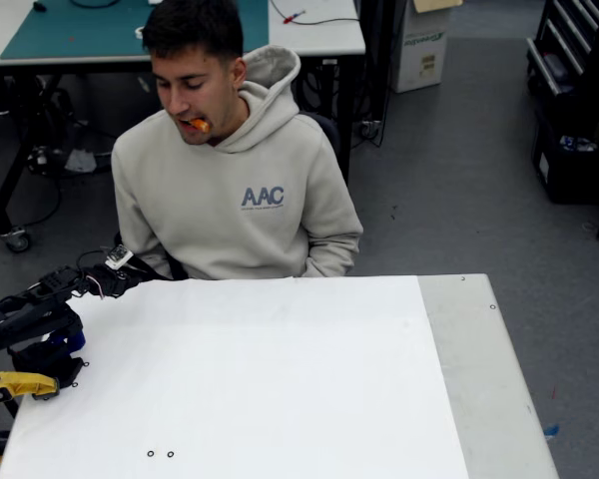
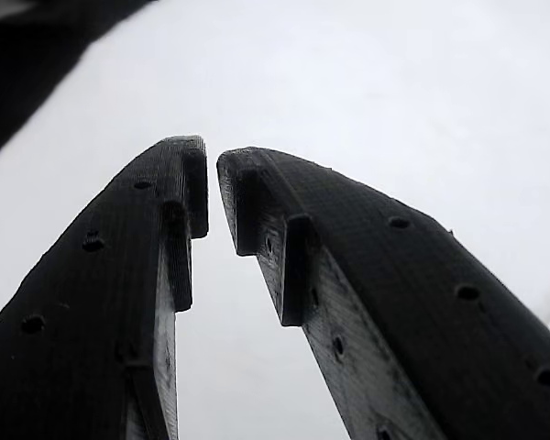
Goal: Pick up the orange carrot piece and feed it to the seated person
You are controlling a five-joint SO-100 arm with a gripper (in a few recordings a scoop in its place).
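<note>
**Carrot delivered, arm folded at the table's edge**

The orange carrot piece [image 1: 199, 125] sits between the lips of the seated person [image 1: 235, 190], up at 11 o'clock in the fixed view, so I judge the feeding done. Your gripper [image 2: 212, 174] is empty; its jaws are nearly pressed together, a slim gap between the tips, over the white table [image 1: 280, 379]. Park the arm low at 9 o'clock, clear of his chest, and move slowly. The fingertips are hard to make out in the fixed view, a dark tangle at the table's far edge, just in front of him. His hands are hidden behind the table
</note>
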